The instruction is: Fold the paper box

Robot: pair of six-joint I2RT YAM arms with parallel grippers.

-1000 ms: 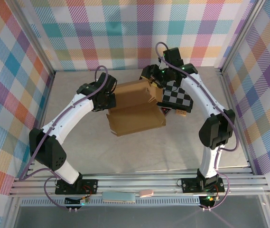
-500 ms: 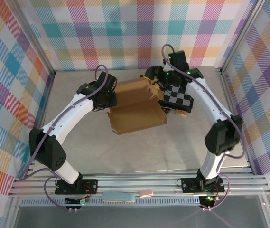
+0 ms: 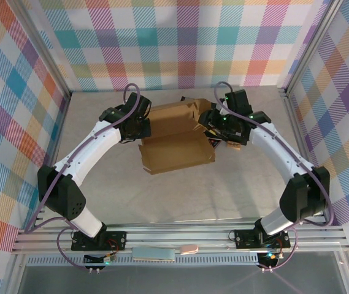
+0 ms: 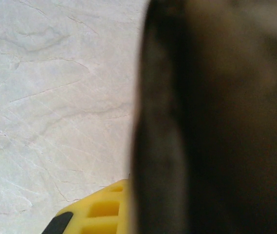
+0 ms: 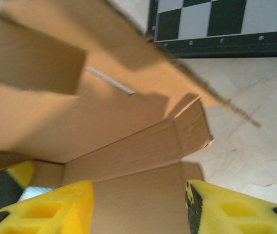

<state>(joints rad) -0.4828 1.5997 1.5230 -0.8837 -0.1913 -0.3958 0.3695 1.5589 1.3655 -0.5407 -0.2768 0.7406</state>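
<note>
Paper box [image 3: 177, 153] — one, half-folded — left jaws pressed together, perhaps on its edge; right jaws spread.

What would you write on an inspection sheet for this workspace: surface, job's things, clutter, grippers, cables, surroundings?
Surface: pale veined table, flat.
Job's things: paper box, brown cardboard, partly folded, flaps open.
Clutter: checkered board beside the box's right end.
Grippers: left gripper shut at the box's left end; right gripper open at its right end.
Cables: purple cables looped along both arms.
Surroundings: plaid walls, metal frame rail in front.
</note>
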